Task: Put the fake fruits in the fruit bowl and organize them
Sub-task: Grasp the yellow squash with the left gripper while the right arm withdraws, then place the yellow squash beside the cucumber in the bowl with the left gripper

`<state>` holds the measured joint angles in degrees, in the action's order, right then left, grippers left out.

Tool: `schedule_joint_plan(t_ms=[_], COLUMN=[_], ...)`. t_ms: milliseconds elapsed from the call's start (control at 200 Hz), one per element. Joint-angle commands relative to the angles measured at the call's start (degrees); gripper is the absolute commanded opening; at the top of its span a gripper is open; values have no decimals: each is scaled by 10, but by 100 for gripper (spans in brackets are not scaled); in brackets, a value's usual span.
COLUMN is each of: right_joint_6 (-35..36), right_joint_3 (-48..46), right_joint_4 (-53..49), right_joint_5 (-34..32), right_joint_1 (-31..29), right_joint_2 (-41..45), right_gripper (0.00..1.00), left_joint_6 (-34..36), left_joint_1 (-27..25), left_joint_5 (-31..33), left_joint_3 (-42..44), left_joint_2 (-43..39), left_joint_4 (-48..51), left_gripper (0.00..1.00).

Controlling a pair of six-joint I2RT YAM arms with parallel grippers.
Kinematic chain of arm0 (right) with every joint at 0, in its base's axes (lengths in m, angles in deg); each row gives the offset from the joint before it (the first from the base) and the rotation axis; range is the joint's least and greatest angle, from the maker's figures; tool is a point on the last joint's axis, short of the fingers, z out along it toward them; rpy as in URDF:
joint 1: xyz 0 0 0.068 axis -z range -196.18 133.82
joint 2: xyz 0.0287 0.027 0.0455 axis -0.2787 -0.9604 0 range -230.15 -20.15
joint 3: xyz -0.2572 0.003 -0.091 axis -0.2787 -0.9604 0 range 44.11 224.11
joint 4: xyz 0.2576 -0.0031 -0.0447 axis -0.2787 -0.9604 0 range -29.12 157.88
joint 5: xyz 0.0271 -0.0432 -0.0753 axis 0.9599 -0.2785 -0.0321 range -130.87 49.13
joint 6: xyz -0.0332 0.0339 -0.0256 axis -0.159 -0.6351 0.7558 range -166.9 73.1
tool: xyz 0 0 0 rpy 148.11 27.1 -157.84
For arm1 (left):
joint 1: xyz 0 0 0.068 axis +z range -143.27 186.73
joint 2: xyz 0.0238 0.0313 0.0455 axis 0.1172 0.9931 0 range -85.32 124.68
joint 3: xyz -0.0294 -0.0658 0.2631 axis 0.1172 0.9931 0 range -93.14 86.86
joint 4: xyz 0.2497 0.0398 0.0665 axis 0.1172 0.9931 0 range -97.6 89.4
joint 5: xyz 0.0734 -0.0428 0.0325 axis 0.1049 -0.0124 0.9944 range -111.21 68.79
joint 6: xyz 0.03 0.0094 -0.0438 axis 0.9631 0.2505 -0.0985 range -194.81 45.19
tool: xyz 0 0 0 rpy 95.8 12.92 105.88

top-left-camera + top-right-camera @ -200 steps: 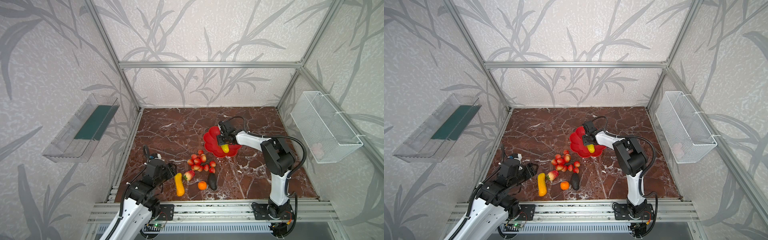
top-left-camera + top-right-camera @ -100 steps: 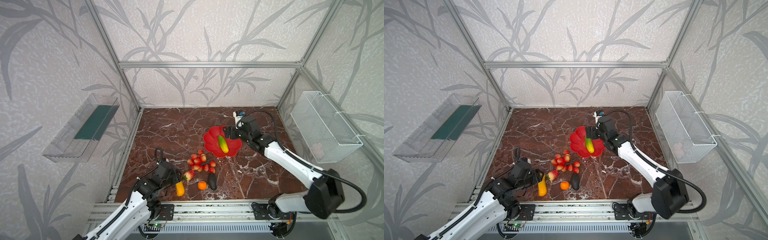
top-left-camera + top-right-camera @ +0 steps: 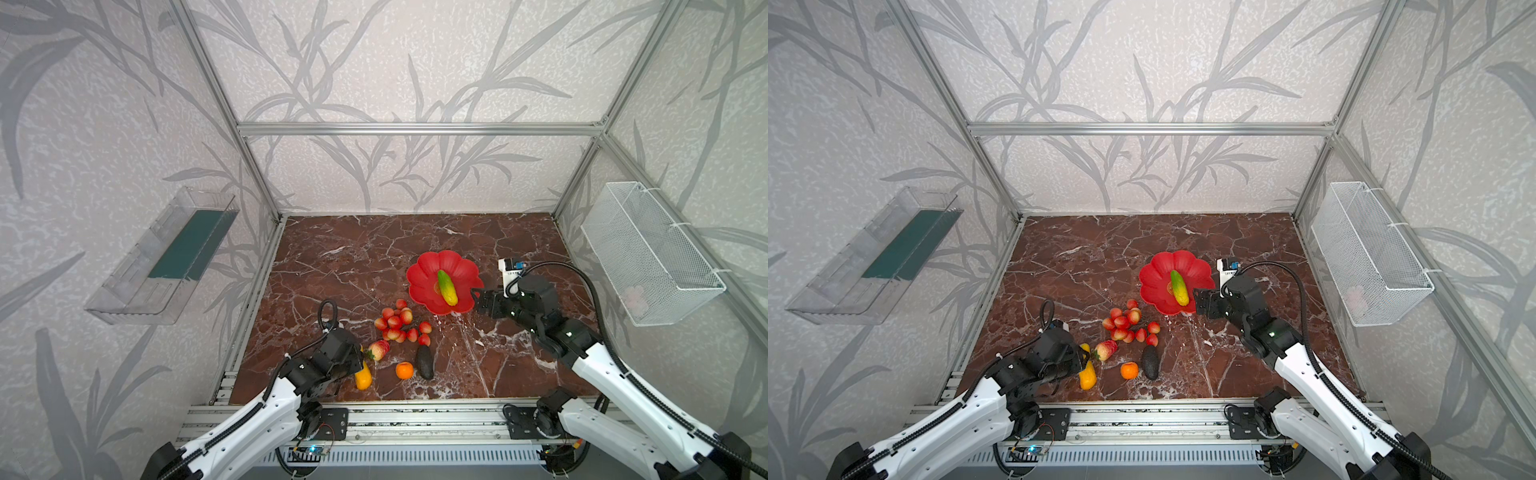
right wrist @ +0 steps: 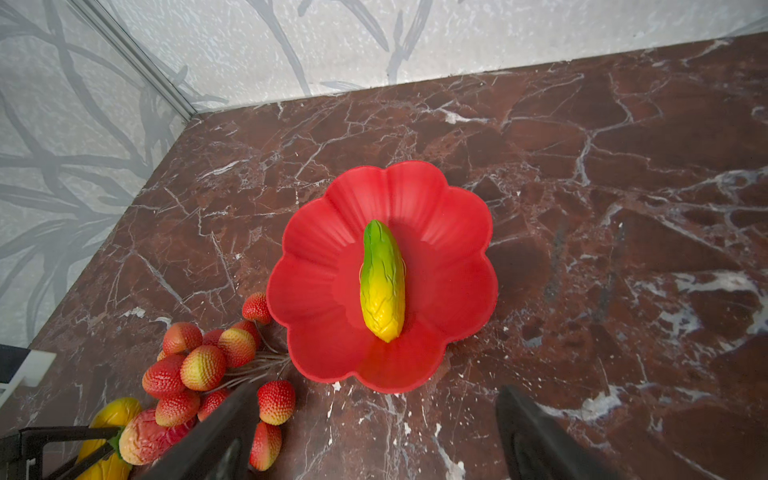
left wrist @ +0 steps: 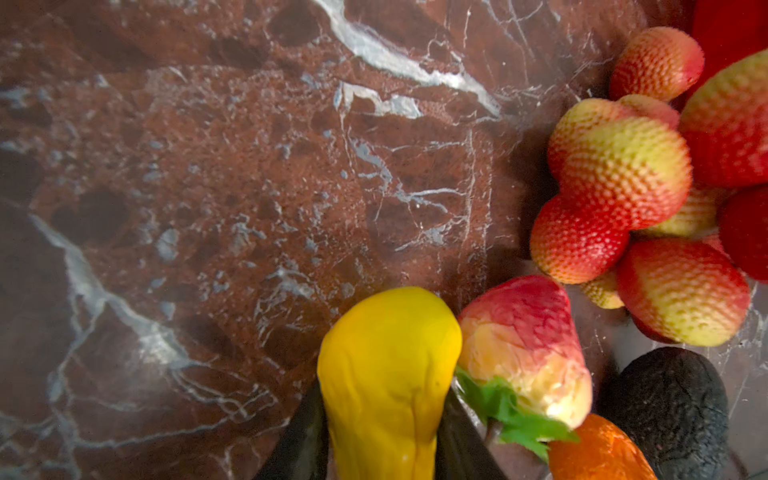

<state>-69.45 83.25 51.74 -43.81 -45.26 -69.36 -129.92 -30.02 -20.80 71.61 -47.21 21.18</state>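
Step in hand: the yellow fruit is judged ready to be lifted and carried to the fruit bowl.
Left gripper: clamped on the yellow fruit, with a finger pressed against each flank in the left wrist view.
Right gripper: jaws stand wide apart with nothing between them, just beside the bowl's right rim.
Key relation: the bowl lies farther back and to the right of the held fruit, well apart from it, so a diagonal carry is called for.
Long axis: the yellow fruit lies roughly front to back on the worktop and is gripped across its width.
Nearer arm: the left arm is at the fruit, while the right arm is nearer the bowl.
In the way: the strawberry touches or nearly touches the yellow fruit. The berry cluster sits between the fruit and the bowl, so a lift before travel is advised.
Bowl contents: the green-yellow fruit lies across the centre, and the space on either side of it is bare.
Left on the worktop: the orange and the avocado, close together near the front.
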Motion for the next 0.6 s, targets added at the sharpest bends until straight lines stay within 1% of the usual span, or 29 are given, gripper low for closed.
schedule_joint_plan(t_ms=[0, 145, 235, 315, 425, 595], right_joint_6=[-19, -37, -44, -48, -54, -68], right_joint_3=[-21, -50, -64, -72, -87, -107], right_joint_4=[-25, -30, -34, -45, -61, -97], right_joint_5=[1, 18, 23, 19, 3, -5], right_joint_1=[1, -2, -14, -27, -47, -60], right_joint_2=[21, 37, 38, 38, 45, 82], right_gripper=[89, 89, 89, 89, 89, 89], left_joint_6=[7, 35, 72, 108, 153, 199], left_joint_1=[-3, -3, -3, -3, -7, -37], left_joint_5=[36, 57, 62, 47, 10, -11], left_joint_3=[-18, -78, -136, -202, -308, -443], left_joint_2=[-33, -75, -57, 15, 161, 343], left_joint_4=[33, 86, 74, 46, 20, -37], left_gripper=[31, 29, 30, 29, 29, 29])
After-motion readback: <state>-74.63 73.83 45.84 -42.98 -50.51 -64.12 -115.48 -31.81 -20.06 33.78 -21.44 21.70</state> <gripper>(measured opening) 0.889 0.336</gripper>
